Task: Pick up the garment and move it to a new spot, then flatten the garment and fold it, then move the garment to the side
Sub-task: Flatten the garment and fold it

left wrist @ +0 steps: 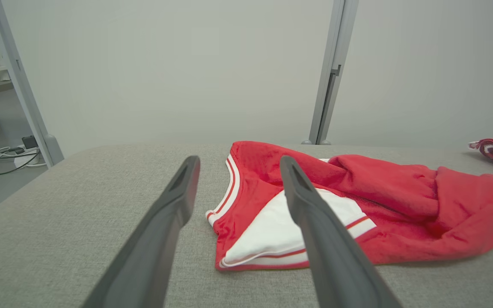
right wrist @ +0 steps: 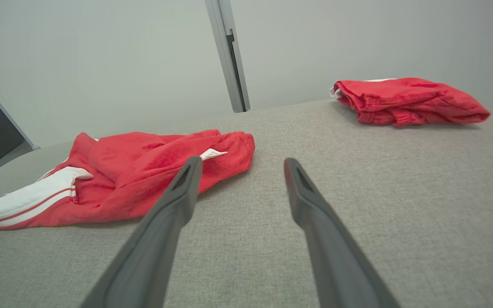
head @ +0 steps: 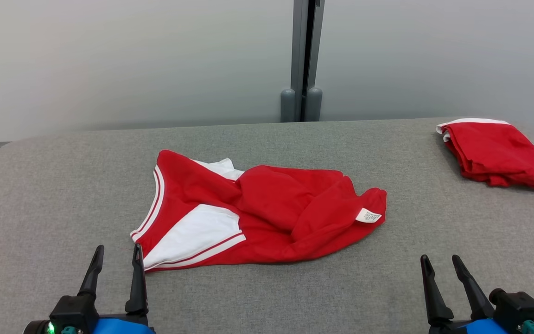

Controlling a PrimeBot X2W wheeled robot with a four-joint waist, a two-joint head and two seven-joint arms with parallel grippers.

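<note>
garment: soft, light, crumpled | hold: striped hem corner | left gripper, right gripper: both wide, empty

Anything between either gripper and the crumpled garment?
Nothing visible. The left gripper sits beside the crumpled garment; only bare table lies before the right gripper. The folded red garment lies apart, far right.
</note>
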